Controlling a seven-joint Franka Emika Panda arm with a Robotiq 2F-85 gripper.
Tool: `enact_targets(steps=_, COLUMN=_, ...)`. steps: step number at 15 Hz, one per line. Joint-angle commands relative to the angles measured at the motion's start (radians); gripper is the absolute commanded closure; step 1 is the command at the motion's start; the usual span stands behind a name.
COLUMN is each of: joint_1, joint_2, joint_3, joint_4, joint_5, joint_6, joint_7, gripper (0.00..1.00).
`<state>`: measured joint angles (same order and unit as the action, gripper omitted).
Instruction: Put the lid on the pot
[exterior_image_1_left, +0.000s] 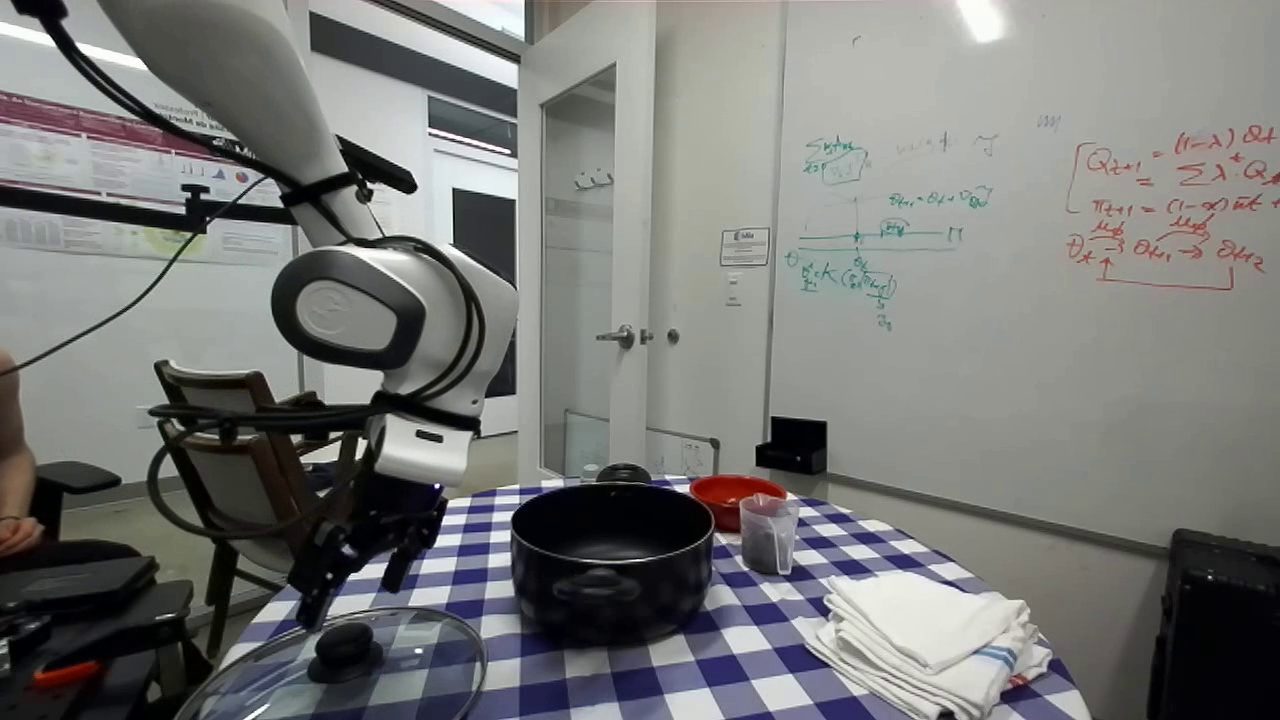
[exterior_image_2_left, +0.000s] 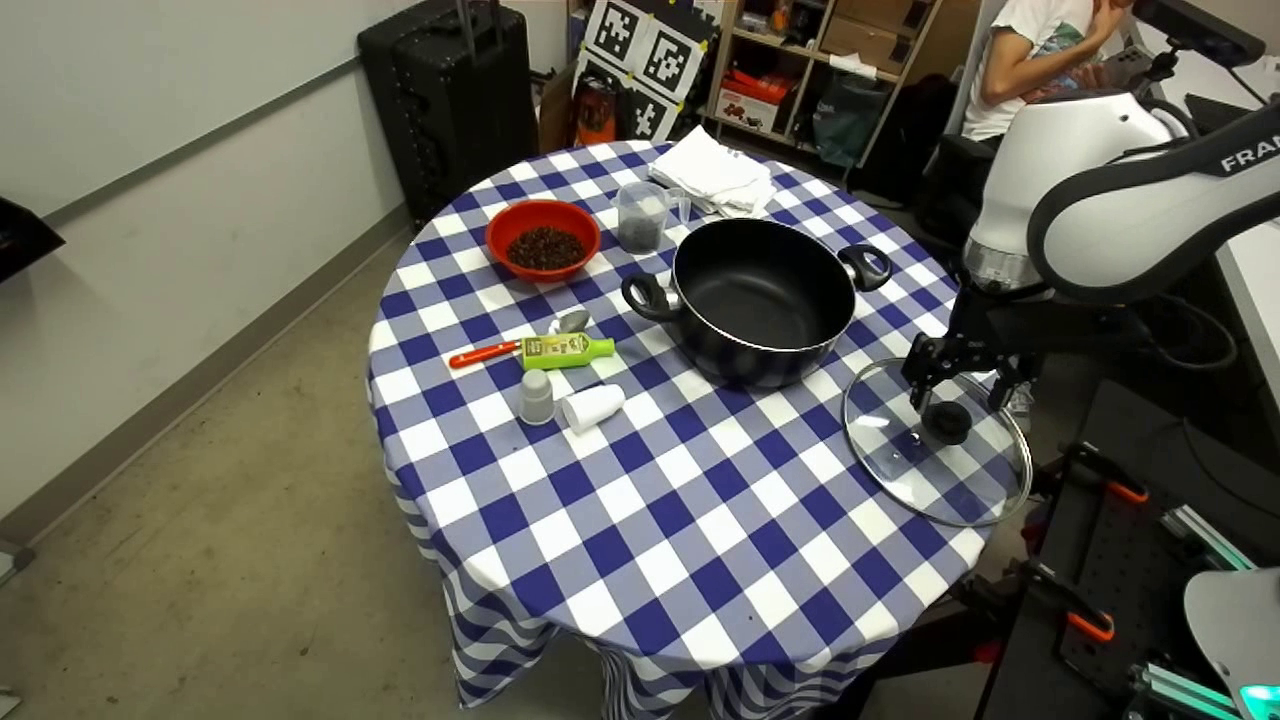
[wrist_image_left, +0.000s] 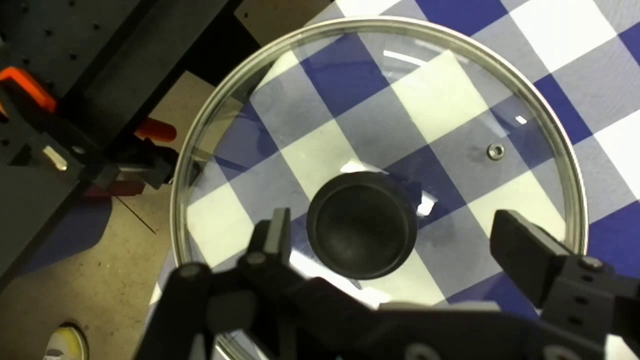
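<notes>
Tool (wrist_image_left: 392, 215), 1: poised above the lid (exterior_image_2_left: 930, 465), whose round knob (wrist_image_left: 361, 227) appears just below, between the 2 fingers (wrist_image_left: 525, 255), off-centre towards 1. Fingers spread wide; nothing held, no contact apparent. Lid: lying on the worktop (exterior_image_2_left: 690, 530), overhanging its edge, near but apart from the uncovered pot (exterior_image_2_left: 765, 290). Next, probably: centre, lower, grip knob.

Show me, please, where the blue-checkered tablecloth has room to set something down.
The tablecloth is bare between the round glass lid, squat black pot and white cylinder. Crowded: around the green bottle, and from the round red bowl to the folded white towels.
</notes>
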<state>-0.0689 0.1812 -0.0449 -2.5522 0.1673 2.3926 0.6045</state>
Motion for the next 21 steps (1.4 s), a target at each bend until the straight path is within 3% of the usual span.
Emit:
enact_targets(steps=1, joint_1=0.014, joint_2=0.013, joint_3=-0.034, joint_4=-0.014, joint_5=-0.024, joint_6=0.064, joint_7=-0.028, gripper=0.0)
enact_targets(steps=21, joint_1=0.028, joint_2=0.052, joint_3=-0.031, joint_4=-0.04, joint_5=0.018, joint_6=0.106, joint_7=-0.124, gripper=0.0)
